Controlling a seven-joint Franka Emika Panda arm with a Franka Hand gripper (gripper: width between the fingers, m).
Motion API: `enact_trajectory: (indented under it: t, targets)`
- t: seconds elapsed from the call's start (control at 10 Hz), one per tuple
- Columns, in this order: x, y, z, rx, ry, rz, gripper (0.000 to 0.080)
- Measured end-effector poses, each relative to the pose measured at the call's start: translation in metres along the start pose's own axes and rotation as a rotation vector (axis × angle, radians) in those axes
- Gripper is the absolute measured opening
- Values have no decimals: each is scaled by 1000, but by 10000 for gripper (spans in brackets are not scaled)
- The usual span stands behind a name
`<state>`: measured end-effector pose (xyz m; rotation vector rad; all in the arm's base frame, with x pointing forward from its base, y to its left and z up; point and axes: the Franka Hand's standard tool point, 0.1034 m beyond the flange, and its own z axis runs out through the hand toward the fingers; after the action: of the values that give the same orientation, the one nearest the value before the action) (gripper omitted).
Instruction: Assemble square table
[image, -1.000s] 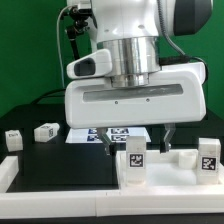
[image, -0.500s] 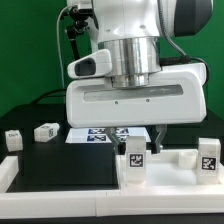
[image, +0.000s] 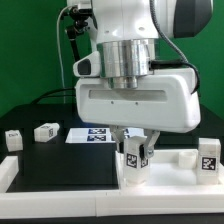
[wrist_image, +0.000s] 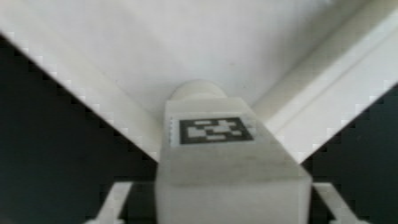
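Leg (image: 133, 160) below the arm (image: 135, 60): white, black-and-white square code pattern. Arm white and grey. Surface (image: 60, 165) black. Backdrop (image: 30, 50) behind arm green. Marker board (image: 88, 135) white, black-and-white codes.

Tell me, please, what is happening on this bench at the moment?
The robot's gripper is down over one tagged leg of the square table, with a finger on either side and apparently closed on it. Two other legs sit loose and untouched toward the exterior view's left, and one stands fitted in the tabletop at its right.
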<state>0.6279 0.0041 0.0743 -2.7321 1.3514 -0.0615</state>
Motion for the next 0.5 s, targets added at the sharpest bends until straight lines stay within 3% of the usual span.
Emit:
enact_trajectory:
  t: [0.1,0.3,0.5]
  targets:
    - [1,0,0,7,-22,232,294]
    - [3,3,1,52,-88,586,294]
    - [2,4,2,56,-105,729,294]
